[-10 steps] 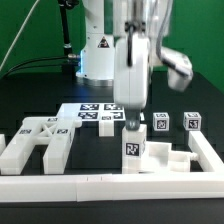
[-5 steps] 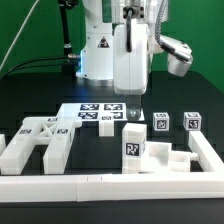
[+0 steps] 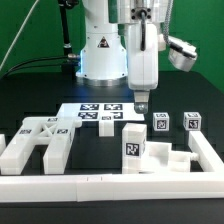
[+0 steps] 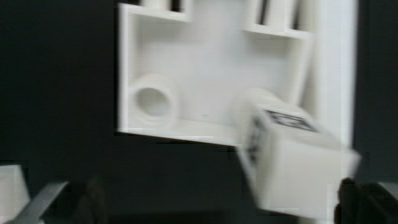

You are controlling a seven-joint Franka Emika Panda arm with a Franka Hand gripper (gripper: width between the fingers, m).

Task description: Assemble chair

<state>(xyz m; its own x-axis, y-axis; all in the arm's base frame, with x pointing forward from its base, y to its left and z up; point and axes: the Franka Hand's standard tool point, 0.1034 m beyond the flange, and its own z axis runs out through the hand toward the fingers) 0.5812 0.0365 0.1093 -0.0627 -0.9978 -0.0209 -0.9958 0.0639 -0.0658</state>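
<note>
My gripper [image 3: 143, 104] hangs released, empty; I should move on from the chunky white tagged plastic block [image 4: 285, 150] before descending.

White slab [image 4: 214, 60] lying flat on black desk [image 4: 54, 90], round hole [image 4: 157, 100] sunk near one long edge. Chunky white block [image 4: 294, 165], upright, black-and-white tag [image 4: 290, 122] on its face, covering one slab corner. Dark jaws spread wide apart, clear of both parts.
</note>
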